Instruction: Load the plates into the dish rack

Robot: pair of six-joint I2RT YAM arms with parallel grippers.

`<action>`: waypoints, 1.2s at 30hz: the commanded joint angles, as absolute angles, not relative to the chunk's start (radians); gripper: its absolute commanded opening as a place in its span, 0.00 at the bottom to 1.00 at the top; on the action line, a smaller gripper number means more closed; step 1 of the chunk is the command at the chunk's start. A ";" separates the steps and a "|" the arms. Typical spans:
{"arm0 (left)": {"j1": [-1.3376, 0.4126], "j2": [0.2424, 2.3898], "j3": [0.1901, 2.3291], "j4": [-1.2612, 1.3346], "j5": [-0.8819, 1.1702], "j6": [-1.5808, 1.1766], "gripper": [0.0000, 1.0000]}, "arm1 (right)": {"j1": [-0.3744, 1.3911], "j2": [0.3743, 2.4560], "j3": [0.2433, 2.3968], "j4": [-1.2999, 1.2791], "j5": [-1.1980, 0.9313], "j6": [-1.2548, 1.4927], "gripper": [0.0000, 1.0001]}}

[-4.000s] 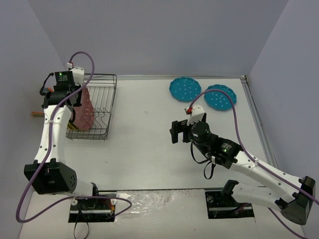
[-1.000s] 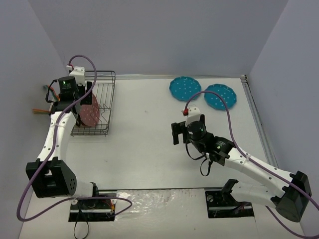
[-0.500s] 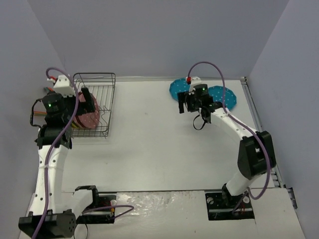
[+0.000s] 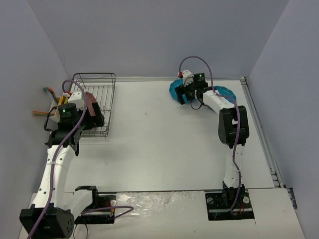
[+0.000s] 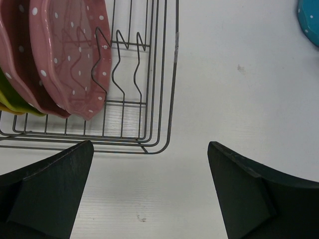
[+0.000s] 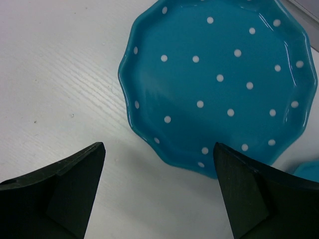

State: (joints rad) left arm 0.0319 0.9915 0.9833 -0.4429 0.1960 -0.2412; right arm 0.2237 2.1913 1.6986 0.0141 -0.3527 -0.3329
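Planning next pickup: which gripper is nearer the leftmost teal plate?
Right. The right gripper hovers by the teal plate; the left gripper is far off beside the dish rack.

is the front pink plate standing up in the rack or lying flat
Standing on edge: the pink plate sits tilted beside a dish rack divider.
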 commanded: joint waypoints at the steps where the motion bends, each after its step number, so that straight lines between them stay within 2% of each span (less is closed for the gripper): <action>1: 0.029 1.009 1.017 -0.374 0.225 -0.276 0.97 | 0.232 2.229 1.779 0.005 -0.432 -0.405 0.84; 11: 0.029 1.019 1.030 -0.359 0.289 -0.325 0.97 | 0.256 2.230 1.660 0.005 -0.400 -0.410 0.78; 17: 0.024 1.011 1.028 -0.365 0.302 -0.354 0.97 | 0.267 2.260 1.660 -0.029 -0.368 -0.403 0.69; 21: 0.011 1.006 1.027 -0.358 0.308 -0.385 0.97 | 0.279 2.252 1.650 -0.047 -0.349 -0.387 0.52; 26: -0.104 0.998 1.041 -0.351 0.292 -0.456 0.97 | 0.318 2.185 1.553 -0.045 -0.314 -0.376 0.34; 28: -0.167 0.991 1.029 -0.335 0.263 -0.501 0.97 | 0.358 2.136 1.475 -0.032 -0.293 -0.356 0.21; 35: -0.289 1.022 0.938 -0.281 0.232 -0.719 0.97 | 0.531 2.019 1.267 0.050 -0.217 -0.248 0.01; 36: -0.309 1.027 0.921 -0.257 0.220 -0.748 0.97 | 0.561 1.996 1.241 0.058 -0.209 -0.224 0.00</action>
